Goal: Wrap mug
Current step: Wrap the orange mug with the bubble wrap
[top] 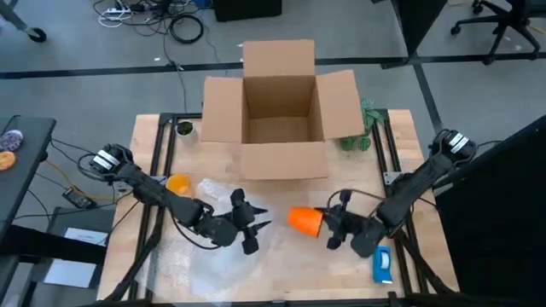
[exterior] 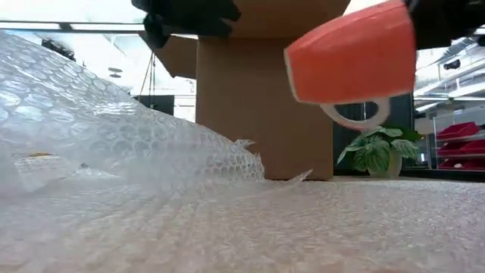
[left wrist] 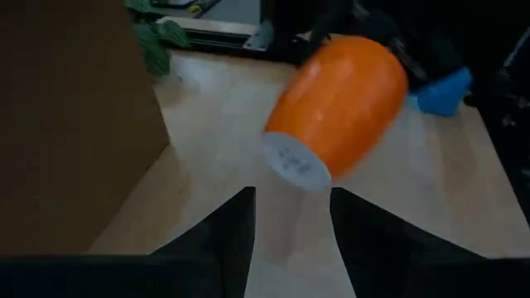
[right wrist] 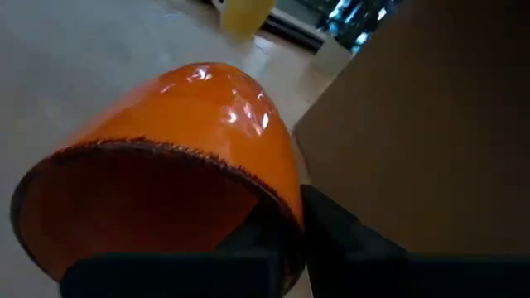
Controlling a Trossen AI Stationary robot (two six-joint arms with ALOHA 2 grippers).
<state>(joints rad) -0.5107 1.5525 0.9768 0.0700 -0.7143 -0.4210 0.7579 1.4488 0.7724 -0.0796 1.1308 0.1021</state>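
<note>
Two arms meet over the table's middle. The right gripper pinches the mug by its rim, carried sideways above the bubble wrap, presumably for laying down. The left gripper, at the mug's nine o'clock, waits spread and empty.

We are seeing grey floor lying around the wooden table, cables trailing across it, an office chair standing at the far right, and red bins sitting on shelving behind.
</note>
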